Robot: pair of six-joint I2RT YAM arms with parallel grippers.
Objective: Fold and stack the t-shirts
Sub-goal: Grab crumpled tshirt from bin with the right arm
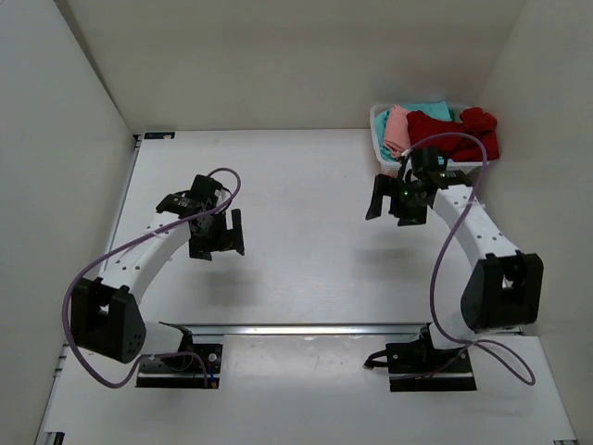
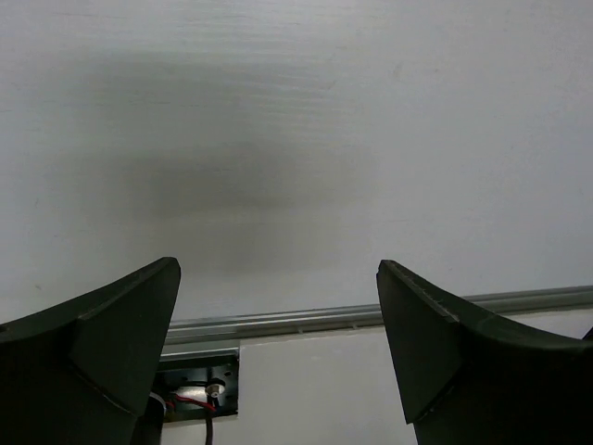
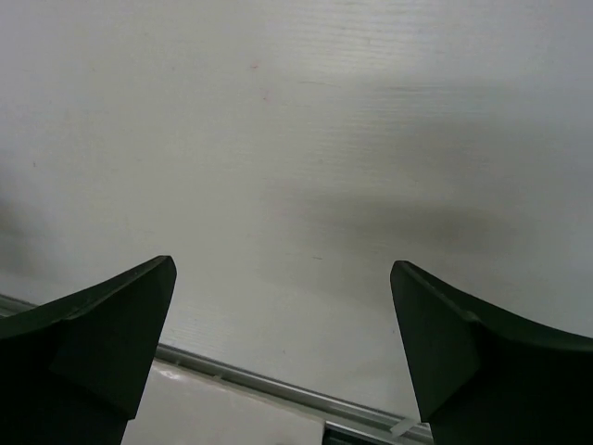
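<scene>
Three t-shirts lie bunched in a white mesh basket at the back right of the table: the dark red one on the right, the salmon pink one on the left, the teal one behind them. My right gripper is open and empty, hanging over the table just in front of the basket. My left gripper is open and empty over the left middle of the table. Both wrist views show bare white table between the open fingers.
White walls enclose the table on the left, back and right. A metal rail runs across the near side, with the two arm bases in front of it. The rail also shows in the left wrist view and the right wrist view.
</scene>
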